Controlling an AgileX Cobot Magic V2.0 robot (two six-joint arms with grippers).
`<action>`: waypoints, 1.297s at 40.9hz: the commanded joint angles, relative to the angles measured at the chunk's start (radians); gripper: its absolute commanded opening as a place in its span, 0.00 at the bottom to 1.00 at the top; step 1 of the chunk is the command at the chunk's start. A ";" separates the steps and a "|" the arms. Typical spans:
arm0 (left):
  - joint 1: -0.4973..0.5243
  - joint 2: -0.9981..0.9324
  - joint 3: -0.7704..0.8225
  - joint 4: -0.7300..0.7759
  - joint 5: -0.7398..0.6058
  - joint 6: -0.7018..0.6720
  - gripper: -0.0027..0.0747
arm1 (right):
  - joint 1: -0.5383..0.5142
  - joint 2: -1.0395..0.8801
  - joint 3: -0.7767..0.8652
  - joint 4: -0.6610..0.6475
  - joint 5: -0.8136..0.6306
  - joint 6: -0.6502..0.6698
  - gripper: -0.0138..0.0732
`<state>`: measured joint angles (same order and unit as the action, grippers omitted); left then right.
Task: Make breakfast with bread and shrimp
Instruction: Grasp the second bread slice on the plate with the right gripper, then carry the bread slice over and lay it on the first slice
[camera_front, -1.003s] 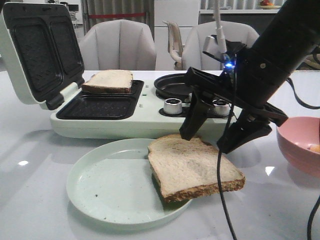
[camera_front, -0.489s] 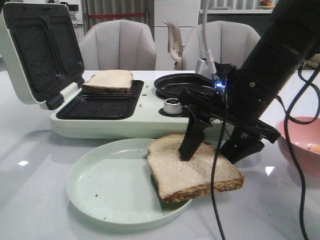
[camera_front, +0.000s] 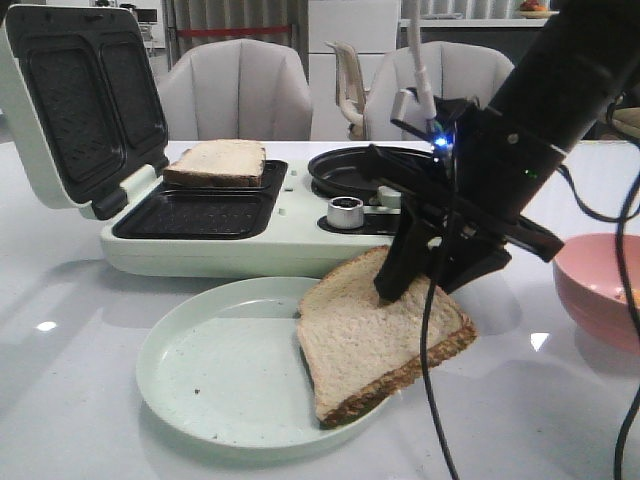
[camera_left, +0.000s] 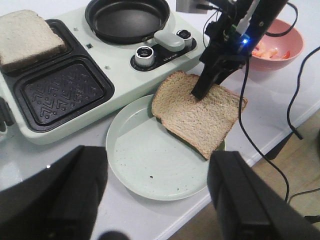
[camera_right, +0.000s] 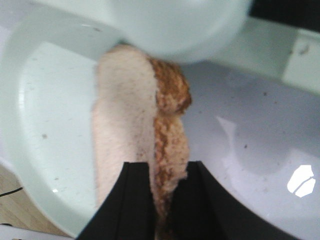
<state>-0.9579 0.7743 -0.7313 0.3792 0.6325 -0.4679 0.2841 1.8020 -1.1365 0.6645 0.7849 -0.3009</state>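
Right gripper (camera_front: 420, 285), fingers clamped on the far edge of the bread slice (camera_front: 385, 335) and tilting it up off the pale green plate (camera_front: 215, 385), in the pick-up step; next, presumably, carry to the sandwich maker's empty well (camera_front: 200, 213).

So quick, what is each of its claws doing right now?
Left gripper: open, holding nothing.
Right gripper: closed on the edge of the bread slice over the plate, lifting that side.

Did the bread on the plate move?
Yes. The bread slice tilted up on its right side, pinched by the right tool, while the plate stayed put.
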 joint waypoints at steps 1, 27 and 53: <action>-0.005 -0.007 -0.026 0.021 -0.071 -0.003 0.67 | -0.003 -0.112 -0.026 0.017 0.043 -0.015 0.25; -0.005 -0.007 -0.026 0.049 -0.071 -0.003 0.67 | 0.154 -0.117 -0.248 0.225 -0.420 -0.050 0.25; -0.005 -0.007 -0.026 0.049 -0.071 -0.003 0.67 | 0.234 0.300 -0.651 0.231 -0.445 -0.050 0.52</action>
<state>-0.9579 0.7743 -0.7298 0.4057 0.6292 -0.4679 0.5235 2.1567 -1.7444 0.8676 0.3678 -0.3420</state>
